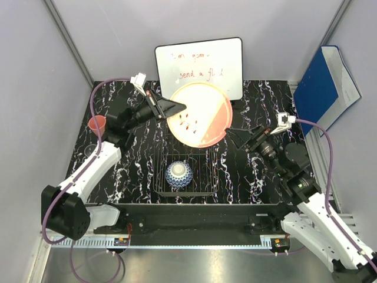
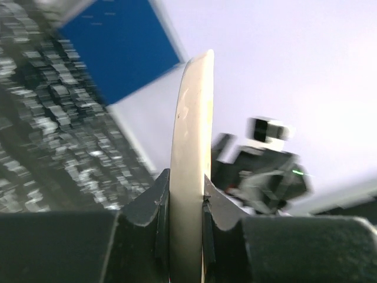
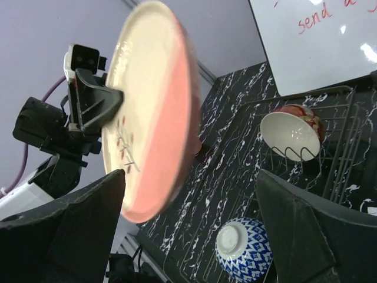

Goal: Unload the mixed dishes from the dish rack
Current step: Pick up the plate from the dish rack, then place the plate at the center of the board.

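Overhead, the salmon-pink cup (image 1: 96, 125) stands upright on the black marbled table (image 1: 265, 106) at nine o'clock, well apart from the dish rack (image 1: 206, 177). Next to the right, the left gripper (image 1: 178, 108) is clamped on the nine o'clock rim of the pale pinkish-cream plate (image 1: 200, 115). The left wrist view shows the rim edge-on, pinched tight between both fingers (image 2: 160, 206). The plate is held in the air and tilted. It sits toward twelve o'clock of the rack and overlaps the lower edge of the whiteboard (image 1: 200, 62) with red writing.

The rack lies at the centre, toward six o'clock, and the blue-and-white patterned bowl (image 1: 178, 174) sits upside down inside it. From the right wrist camera, the cream bowl with reddish markings (image 3: 291, 134) stands on edge against the wires at the far end of the rack, its hollow facing the lens. In the overhead view the plate hides this bowl.

Further right, the right gripper (image 1: 237, 138) hovers near the plate's four o'clock rim. Its jaws are spread wide and hold nothing. In its own view both fingers (image 3: 76, 230) frame the plate and the rack without touching either. A blue folder (image 1: 324, 88) leans against the wall at two o'clock.
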